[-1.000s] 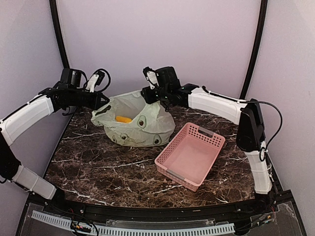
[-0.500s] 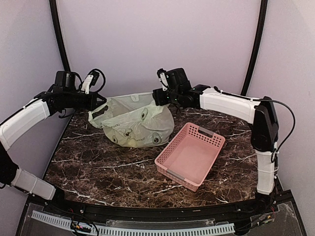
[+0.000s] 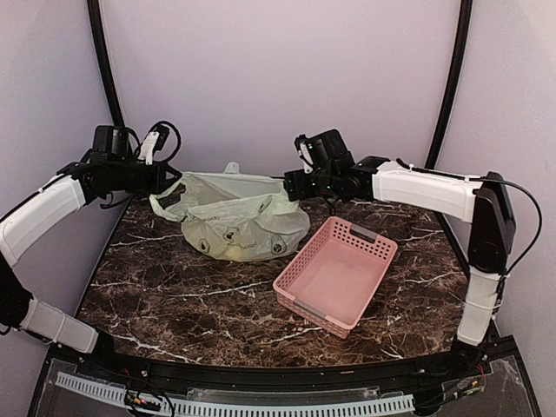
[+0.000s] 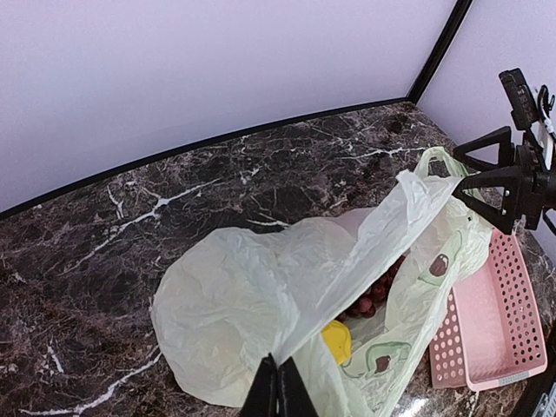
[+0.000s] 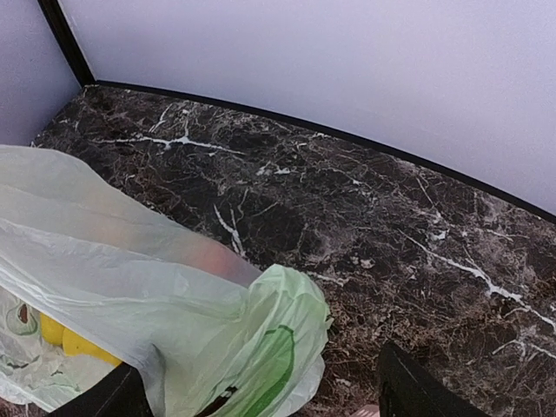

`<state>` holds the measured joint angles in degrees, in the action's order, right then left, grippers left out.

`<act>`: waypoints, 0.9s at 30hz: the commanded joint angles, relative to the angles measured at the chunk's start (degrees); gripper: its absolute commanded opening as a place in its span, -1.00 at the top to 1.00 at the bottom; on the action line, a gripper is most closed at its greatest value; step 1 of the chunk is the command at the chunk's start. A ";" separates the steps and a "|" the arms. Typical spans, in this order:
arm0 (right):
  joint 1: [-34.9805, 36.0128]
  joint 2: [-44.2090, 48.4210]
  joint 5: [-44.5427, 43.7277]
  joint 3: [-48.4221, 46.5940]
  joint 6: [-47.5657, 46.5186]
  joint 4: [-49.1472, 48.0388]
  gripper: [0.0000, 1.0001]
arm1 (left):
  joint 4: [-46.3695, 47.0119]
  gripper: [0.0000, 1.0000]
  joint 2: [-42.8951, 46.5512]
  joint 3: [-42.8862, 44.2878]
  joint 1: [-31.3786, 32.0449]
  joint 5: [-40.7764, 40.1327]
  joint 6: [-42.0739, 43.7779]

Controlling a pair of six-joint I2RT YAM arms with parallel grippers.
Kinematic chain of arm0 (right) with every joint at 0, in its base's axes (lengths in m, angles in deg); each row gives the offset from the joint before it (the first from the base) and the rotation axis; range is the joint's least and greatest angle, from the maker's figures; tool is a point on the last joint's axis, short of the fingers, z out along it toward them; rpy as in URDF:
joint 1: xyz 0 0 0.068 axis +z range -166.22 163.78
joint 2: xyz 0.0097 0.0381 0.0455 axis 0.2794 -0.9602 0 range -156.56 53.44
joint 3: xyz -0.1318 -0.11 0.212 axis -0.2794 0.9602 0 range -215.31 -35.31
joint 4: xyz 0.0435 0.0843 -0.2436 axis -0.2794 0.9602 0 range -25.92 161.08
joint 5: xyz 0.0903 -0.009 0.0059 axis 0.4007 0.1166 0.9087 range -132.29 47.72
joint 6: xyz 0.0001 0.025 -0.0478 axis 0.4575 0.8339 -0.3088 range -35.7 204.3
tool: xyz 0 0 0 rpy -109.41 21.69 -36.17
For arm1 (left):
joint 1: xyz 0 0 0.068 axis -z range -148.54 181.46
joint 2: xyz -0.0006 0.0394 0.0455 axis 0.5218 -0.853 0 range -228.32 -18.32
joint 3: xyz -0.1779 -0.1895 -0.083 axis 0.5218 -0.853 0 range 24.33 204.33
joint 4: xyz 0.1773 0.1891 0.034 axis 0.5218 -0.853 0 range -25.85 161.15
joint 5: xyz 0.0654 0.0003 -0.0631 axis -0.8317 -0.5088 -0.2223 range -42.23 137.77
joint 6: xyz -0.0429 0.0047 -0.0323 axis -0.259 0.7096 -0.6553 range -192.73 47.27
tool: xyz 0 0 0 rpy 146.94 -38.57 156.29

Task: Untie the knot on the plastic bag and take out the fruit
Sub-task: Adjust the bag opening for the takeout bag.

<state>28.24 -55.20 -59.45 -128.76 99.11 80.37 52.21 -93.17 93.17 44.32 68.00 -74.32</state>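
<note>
The table [image 3: 191, 295] is a dark brown marble slab veined with white. Plain pale lilac walls close it in: a back wall [image 3: 278, 78] and a panel on either side. Two thin black struts, the left strut [image 3: 102, 61] and the right strut [image 3: 452, 78], lean upward where the panels meet. A black trim [image 4: 217, 143] runs along the foot of the back wall. A white slotted strip [image 3: 261, 407] lines the near edge. The light is soft and even.
</note>
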 commanded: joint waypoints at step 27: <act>16.14 -15.29 21.35 -31.38 -11.32 2.36 0.25 | 3.65 0.99 2.89 -3.09 -1.88 3.41 -0.84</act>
<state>44.05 -65.85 -42.78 -156.62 87.46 81.88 54.72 -91.57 91.18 42.81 70.30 -74.73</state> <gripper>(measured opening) 0.424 0.010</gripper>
